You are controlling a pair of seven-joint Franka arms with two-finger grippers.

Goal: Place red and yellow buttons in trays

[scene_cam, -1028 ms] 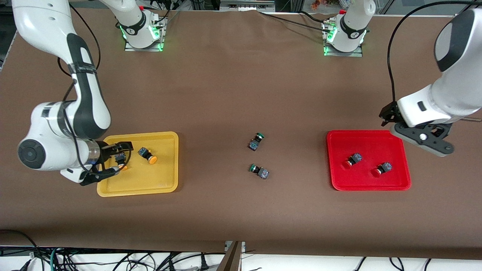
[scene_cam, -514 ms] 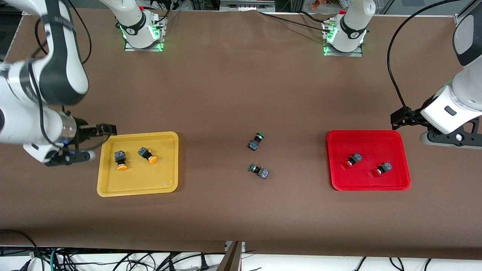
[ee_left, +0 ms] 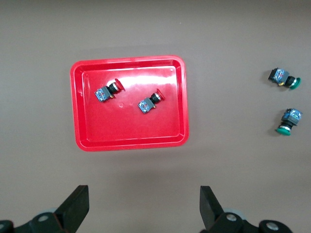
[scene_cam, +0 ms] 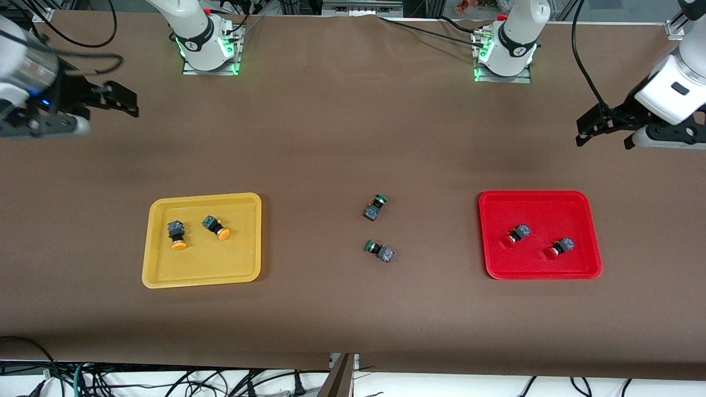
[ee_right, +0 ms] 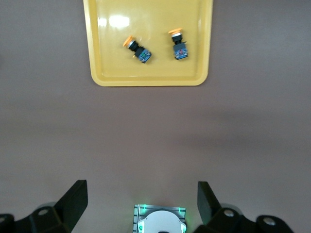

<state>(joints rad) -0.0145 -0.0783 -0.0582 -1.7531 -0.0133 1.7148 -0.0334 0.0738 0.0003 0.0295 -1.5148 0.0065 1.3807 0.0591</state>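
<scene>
We have pulled both arms back: the right gripper (scene_cam: 118,102) and left gripper (scene_cam: 598,129), both wide and empty, now hover over bare table. Two yellow buttons (scene_cam: 177,234) lie in the yellow tray (scene_cam: 242,270), two red buttons (scene_cam: 515,235) in the red tray (scene_cam: 584,270); sorting looks finished.

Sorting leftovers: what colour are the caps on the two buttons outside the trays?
Green, on both buttons; clearest in the left wrist view.

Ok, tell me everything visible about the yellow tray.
The yellow tray is a shallow glossy plastic rectangle with rounded corners and a raised rim, lying flat on the brown table toward the right arm's end. Two orange-capped buttons lie on their sides in it, apart from each other. No pincer touches it.
</scene>
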